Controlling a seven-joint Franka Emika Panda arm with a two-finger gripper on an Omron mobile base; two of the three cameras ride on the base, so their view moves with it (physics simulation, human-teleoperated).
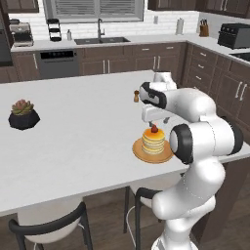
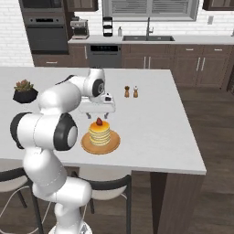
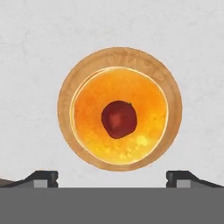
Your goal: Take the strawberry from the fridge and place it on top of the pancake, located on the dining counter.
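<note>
The strawberry [image 3: 119, 119], dark red and small, rests on top of the pancake [image 3: 119, 114] stack, near its middle. It also shows as a red dot, the strawberry [image 1: 154, 129] [image 2: 99, 121], above the golden pancake [image 1: 153, 141] [image 2: 99, 134] on its orange-brown plate [image 1: 142, 155] [image 2: 86, 145] [image 3: 65, 100]. The plate stands on the white dining counter [image 1: 83, 141] [image 2: 151, 114] near its front edge. My gripper [image 1: 155, 122] [image 2: 97, 114] [image 3: 112, 177] hangs near the strawberry, a little higher than it, open, its fingertips [image 3: 43, 177] wide apart and holding nothing. The fridge is out of view.
A potted succulent in a black pot [image 1: 23, 115] [image 2: 25, 92] sits far left on the counter. Two small shakers [image 2: 130, 91] stand behind the plate. Dark chairs [image 1: 49, 222] [image 2: 109, 187] tuck under the front edge. The sink and dark cabinets line the back wall.
</note>
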